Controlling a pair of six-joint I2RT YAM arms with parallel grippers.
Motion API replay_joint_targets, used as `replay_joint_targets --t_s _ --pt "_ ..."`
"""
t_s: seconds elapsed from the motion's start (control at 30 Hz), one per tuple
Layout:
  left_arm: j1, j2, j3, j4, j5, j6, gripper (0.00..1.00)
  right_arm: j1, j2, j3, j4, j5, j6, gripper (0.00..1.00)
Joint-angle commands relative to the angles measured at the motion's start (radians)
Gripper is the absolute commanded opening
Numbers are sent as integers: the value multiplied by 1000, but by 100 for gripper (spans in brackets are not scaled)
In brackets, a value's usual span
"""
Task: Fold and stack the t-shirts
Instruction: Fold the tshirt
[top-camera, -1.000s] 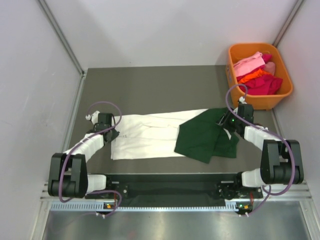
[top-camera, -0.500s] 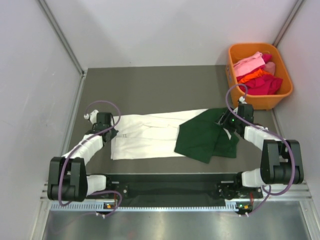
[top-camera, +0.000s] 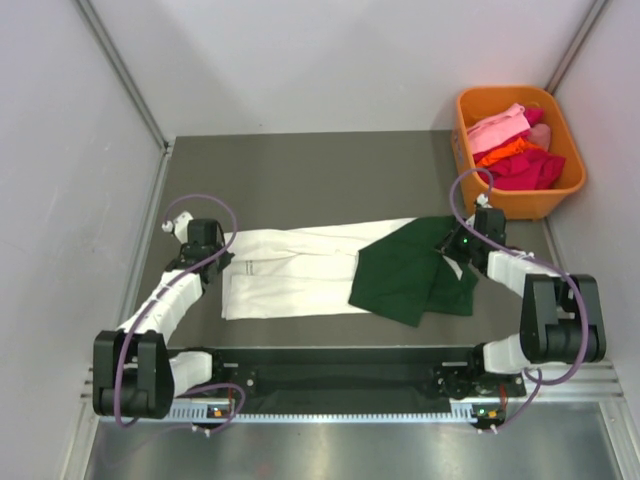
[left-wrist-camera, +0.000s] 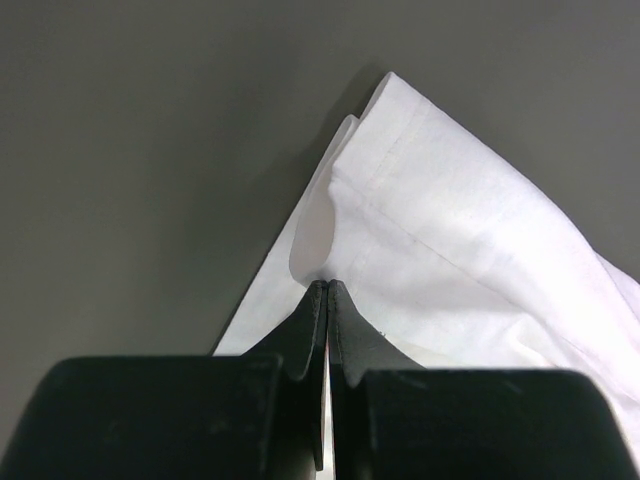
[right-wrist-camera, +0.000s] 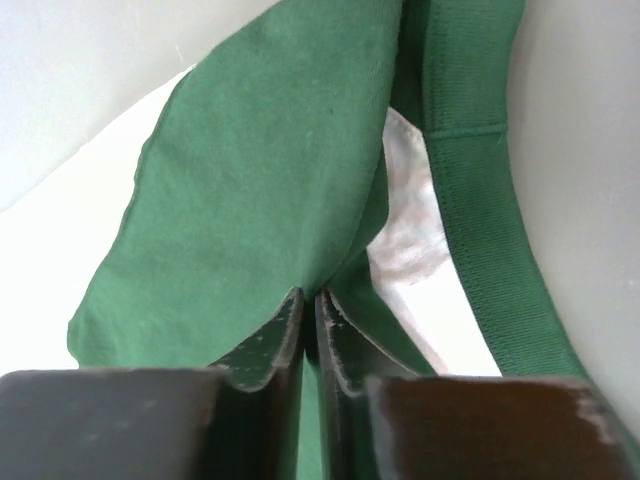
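Observation:
The cream-white t-shirt (top-camera: 290, 275) lies as a long folded strip across the table (top-camera: 300, 175). A small dark print shows near its left end. The dark green t-shirt (top-camera: 405, 275) lies folded over the strip's right end. My left gripper (top-camera: 218, 260) is at the strip's left end. In the left wrist view this gripper (left-wrist-camera: 328, 286) is shut on a pinched fold of the white cloth (left-wrist-camera: 450, 230). My right gripper (top-camera: 455, 245) sits at the green shirt's far right corner. The right wrist view shows it (right-wrist-camera: 309, 296) shut on a fold of green cloth (right-wrist-camera: 260, 200), with white fabric (right-wrist-camera: 415, 250) underneath.
An orange basket (top-camera: 525, 205) with pink, orange and red clothes (top-camera: 515, 150) stands at the table's far right corner. Grey walls close in the left, back and right sides. A black rail (top-camera: 340, 365) runs along the near edge between the arm bases.
Both grippers have shut on cloth: the left on the white shirt's left edge, the right on the green shirt. The left wrist shifted slightly up and away.

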Motion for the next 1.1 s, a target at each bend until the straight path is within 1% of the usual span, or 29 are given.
replay_joint_targets --t_s 0.0,0.03,0.2,0.3,0.47,0.63,0.73,0.77,0.83,0.87,0.97,1.07 --pt "7 -16 30 -2 -7 17 0 -12 -2 1 28 -14 0 5" --pt "7 -16 30 -4 -10 17 0 -12 -19 1 20 -14 1 0" --pt "7 -25 44 -22 -45 16 0 -12 -105 26 -67 0 3 0" --pt "7 -29 48 -30 -72 13 0 -18 -129 55 -126 6 -3 0" --pt "7 -29 34 -28 -96 1 0 -52 -122 62 -153 -9 -9 0" --pt "7 -19 -4 -10 -99 -10 0 -113 -117 52 -147 -46 -15 0" --pt "7 -12 -28 7 -96 -15 0 -118 -108 53 -141 -52 -18 7" --pt "7 -7 -30 16 -90 -16 0 -118 -102 50 -129 -71 -20 13" --pt "7 2 -32 21 -89 -16 0 -118 -85 46 -114 -92 -20 22" --pt "7 10 -29 22 -86 -16 0 -118 -77 39 -103 -105 -20 31" --pt "7 19 -27 27 -82 -9 0 -118 -74 21 -87 -120 -18 38" --pt "7 25 -32 33 -81 -7 0 -116 -85 -2 -74 -134 -18 38"
